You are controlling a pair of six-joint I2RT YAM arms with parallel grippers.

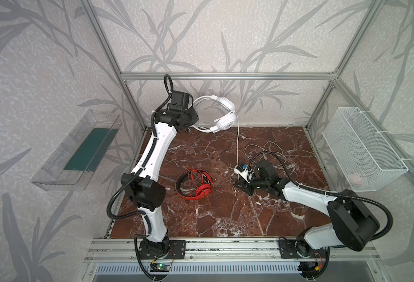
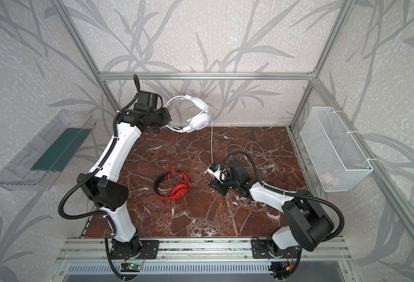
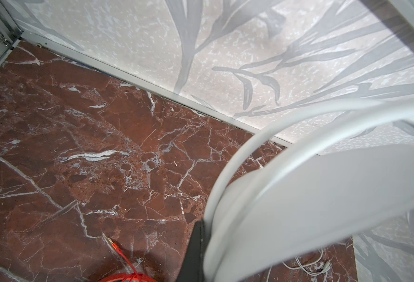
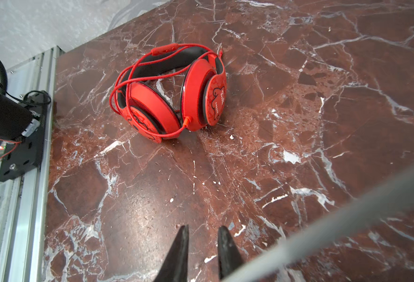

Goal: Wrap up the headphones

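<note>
Surface: the red-brown marble surface shows whole in both top views.
Tray: a clear tray hangs on the wall past 9 o'clock, with a dark green sheet on its floor. Whether anything else lies in it I cannot tell.
Basket: a white wire basket hangs on the wall past 3 o'clock. Something pale pink sits in it, too blurred to name.
White headphones: the white headphones hang off the surface at 12 o'clock, before the back wall. One cup faces the camera and the other shows edge-on. The left wrist view shows only the band, blurred and cut off.
Red headphones: the red headphones lie on the surface just 9 o'clock of centre, apart from both end effectors. Their thin cord loops round band and cups.
Cable: the white cable drops from the white headphones toward 6 o'clock, and its run is lost at the right wrist. Loose loops lie at 2 o'clock. A blurred grey band crosses the right wrist view; I cannot tell what it is.
Left end effector: the left end effector is at 11 o'clock, clenched on the white band and mostly hidden. One dark finger shows beside the band.
Right end effector: the right end effector is just 3 o'clock of centre, low over the surface. It is released, its tips narrowly parted with nothing between.
Red plug: the red plug lies on the surface at the cord's end.
</note>
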